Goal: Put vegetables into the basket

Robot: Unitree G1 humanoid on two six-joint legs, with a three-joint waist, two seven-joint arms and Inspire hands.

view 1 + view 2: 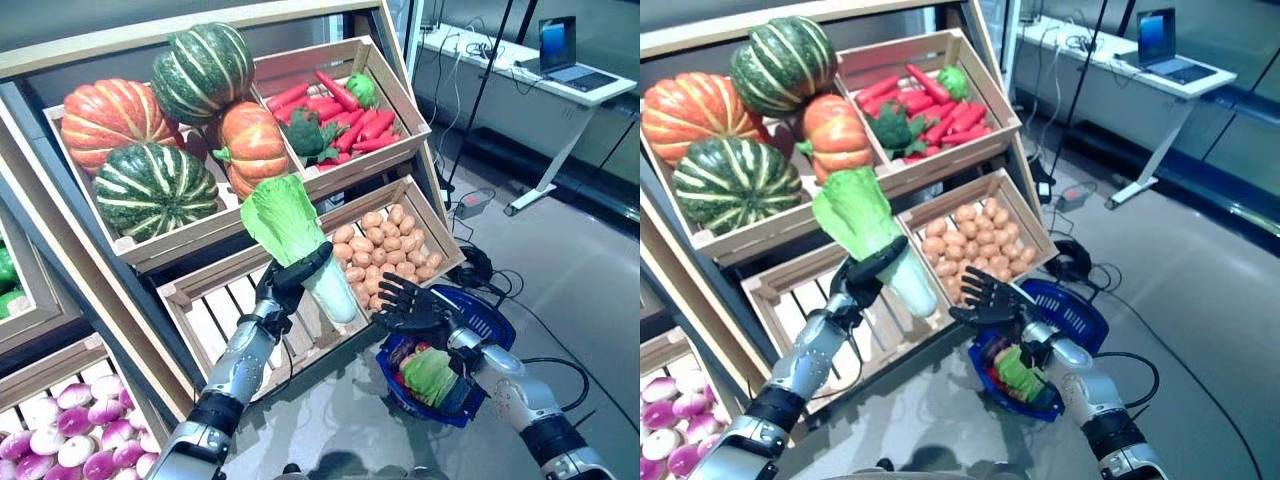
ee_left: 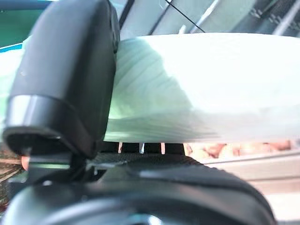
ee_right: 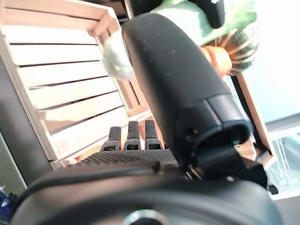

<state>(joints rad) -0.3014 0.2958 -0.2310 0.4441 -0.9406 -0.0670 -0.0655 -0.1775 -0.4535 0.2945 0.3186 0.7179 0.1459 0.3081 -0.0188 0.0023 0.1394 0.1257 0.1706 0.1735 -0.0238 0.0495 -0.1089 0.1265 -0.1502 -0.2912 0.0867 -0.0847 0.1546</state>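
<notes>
A Chinese cabbage [image 1: 288, 228] with green leaves and a white stalk is held upright in front of the slatted crate. My left hand [image 1: 285, 285] is shut on its stalk; the left wrist view shows the thumb [image 2: 65, 84] pressed against the pale stalk [image 2: 201, 93]. My right hand [image 1: 410, 305] is open with fingers spread, just right of the cabbage's base and touching nothing. The blue basket [image 1: 487, 320] stands on the floor below and behind that hand. A green leafy vegetable [image 1: 430, 375] and something red lie inside it. The right wrist view shows straight fingers [image 3: 129, 136] and the cabbage's stalk end [image 3: 115, 58].
A tilted wooden stand holds crates: pumpkins and squashes [image 1: 150, 130], red peppers and carrots with broccoli [image 1: 335, 115], potatoes [image 1: 390, 250], and a slatted crate [image 1: 215, 315] under the cabbage. Purple-white turnips [image 1: 60, 430] lie lower left. A table with a laptop [image 1: 565, 60] stands far right.
</notes>
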